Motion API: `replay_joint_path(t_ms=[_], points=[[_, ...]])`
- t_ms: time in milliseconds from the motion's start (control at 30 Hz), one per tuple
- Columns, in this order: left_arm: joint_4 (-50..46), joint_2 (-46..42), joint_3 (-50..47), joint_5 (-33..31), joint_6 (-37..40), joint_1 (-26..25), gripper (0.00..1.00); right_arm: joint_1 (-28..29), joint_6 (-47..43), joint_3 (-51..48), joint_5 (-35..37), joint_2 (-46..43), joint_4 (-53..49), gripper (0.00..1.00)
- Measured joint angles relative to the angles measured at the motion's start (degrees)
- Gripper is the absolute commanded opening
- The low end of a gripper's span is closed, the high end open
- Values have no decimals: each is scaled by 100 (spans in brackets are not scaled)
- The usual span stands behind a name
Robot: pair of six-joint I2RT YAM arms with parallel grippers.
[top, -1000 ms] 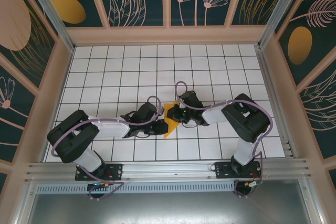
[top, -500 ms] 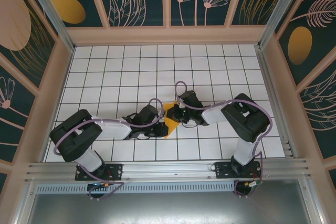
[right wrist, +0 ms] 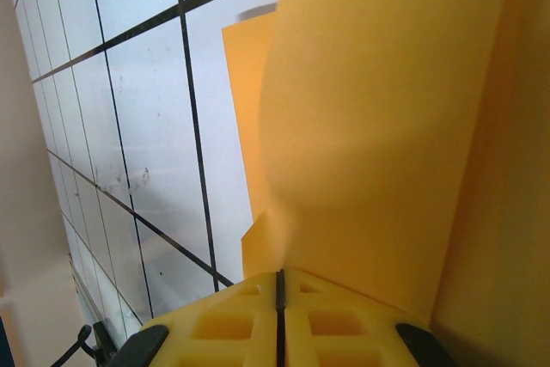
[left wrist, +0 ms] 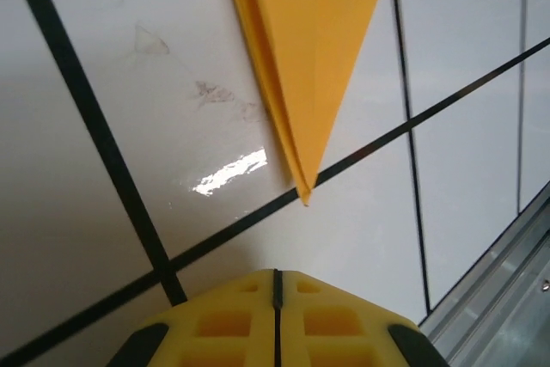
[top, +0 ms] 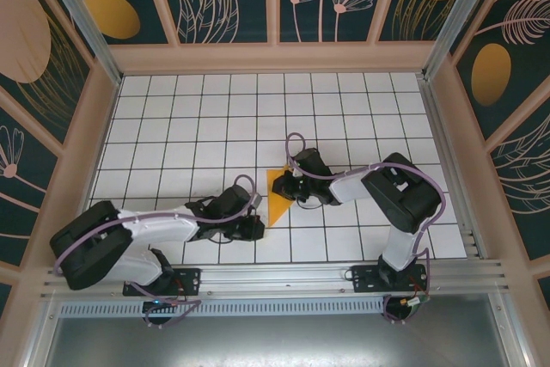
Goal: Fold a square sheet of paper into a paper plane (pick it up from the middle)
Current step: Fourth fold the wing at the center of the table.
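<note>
Because it is thin, light and easily creased, the square sheet of paper [top: 277, 198], folded into an orange wedge, will likely slide on the glossy tiled bench [top: 189, 126]. A folded edge near its middle seems the safest hold. At left, the left arm lies low and stretched across the bench, and the left pincer [left wrist: 277, 277] is pressed together, empty, just short of the wedge's near tip. The wedge lies centrally, point toward the arms' bases. At right, the bent right arm reaches inward, with the right pincer [right wrist: 279, 279] pressed together, apparently pinching a raised flap.
</note>
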Motion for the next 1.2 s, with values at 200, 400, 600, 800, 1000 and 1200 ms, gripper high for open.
replay_joint_path(t_ms=[200, 400, 600, 800, 1000, 1200], points=[[162, -442, 260, -588, -181, -4, 10, 7, 267, -122, 37, 2, 264, 10], [605, 212, 564, -957, -212, -2, 7, 83, 920, -463, 315, 4, 1001, 10], [767, 800, 627, -1207, -236, 37, 6, 201, 1364, -592, 632, 13, 1344, 10], [1156, 1097, 627, -1355, -313, 225, 8, 232, 1436, -592, 717, 11, 1355, 10], [1349, 1419, 627, -1351, -332, 245, 5, 243, 1421, -568, 754, -7, 1281, 11], [1399, 1421, 579, -1408, -396, 245, 0, 275, 1158, -380, 826, -107, 804, 13]])
